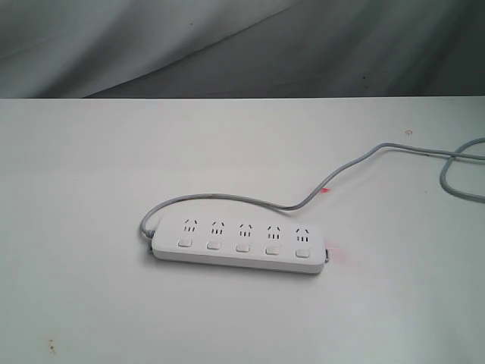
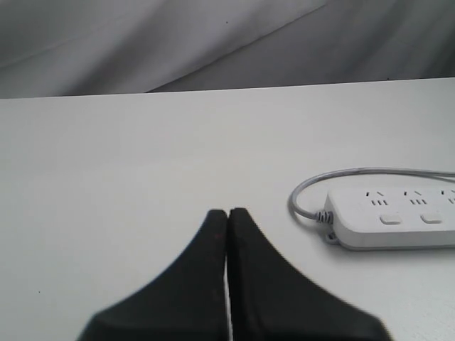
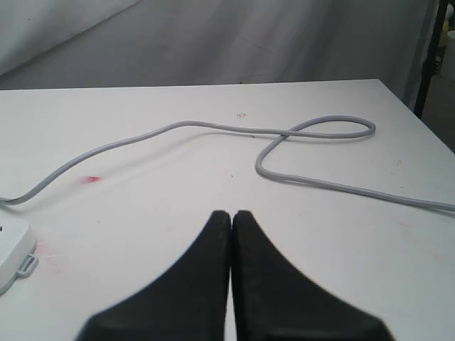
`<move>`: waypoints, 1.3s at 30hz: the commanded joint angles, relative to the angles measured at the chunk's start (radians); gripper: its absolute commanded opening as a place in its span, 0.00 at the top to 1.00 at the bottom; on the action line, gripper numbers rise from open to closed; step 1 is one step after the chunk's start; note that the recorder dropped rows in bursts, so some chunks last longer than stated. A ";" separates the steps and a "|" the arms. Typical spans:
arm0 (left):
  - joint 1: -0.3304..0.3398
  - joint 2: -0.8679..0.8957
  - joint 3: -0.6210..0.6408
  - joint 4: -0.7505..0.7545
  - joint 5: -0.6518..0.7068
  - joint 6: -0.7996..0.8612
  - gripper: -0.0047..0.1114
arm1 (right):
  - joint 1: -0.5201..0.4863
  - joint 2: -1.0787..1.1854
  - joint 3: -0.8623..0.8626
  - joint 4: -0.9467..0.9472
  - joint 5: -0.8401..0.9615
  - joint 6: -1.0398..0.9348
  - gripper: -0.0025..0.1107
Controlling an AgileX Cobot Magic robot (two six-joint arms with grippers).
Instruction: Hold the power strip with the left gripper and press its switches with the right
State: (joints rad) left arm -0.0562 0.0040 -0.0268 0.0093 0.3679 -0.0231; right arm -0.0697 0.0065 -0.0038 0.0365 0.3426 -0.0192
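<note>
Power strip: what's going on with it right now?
Nothing is handling it yet. The power strip lies flat on the white table, its grey cord trailing away. The left claw and right claw are both shut and empty, each apart from the strip.

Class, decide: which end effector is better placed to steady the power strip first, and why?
Probably left. The left end effector, shut, faces one end of the power strip; the right end effector glimpses only its other corner.
</note>
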 commanded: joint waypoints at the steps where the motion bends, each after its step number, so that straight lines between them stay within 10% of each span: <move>1: -0.004 -0.004 -0.017 0.035 -0.035 0.005 0.96 | -0.002 -0.006 0.004 0.000 -0.001 0.001 0.98; 20: -0.004 0.005 -0.268 0.061 -0.012 0.005 0.96 | -0.002 -0.006 0.004 0.000 -0.001 0.001 0.98; 39: -0.004 0.812 -0.873 0.315 0.410 -0.001 0.96 | -0.002 -0.006 0.004 0.000 -0.001 0.001 0.98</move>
State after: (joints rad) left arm -0.0562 0.7507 -0.8431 0.3062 0.7414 -0.0227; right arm -0.0697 0.0065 -0.0038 0.0365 0.3426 -0.0192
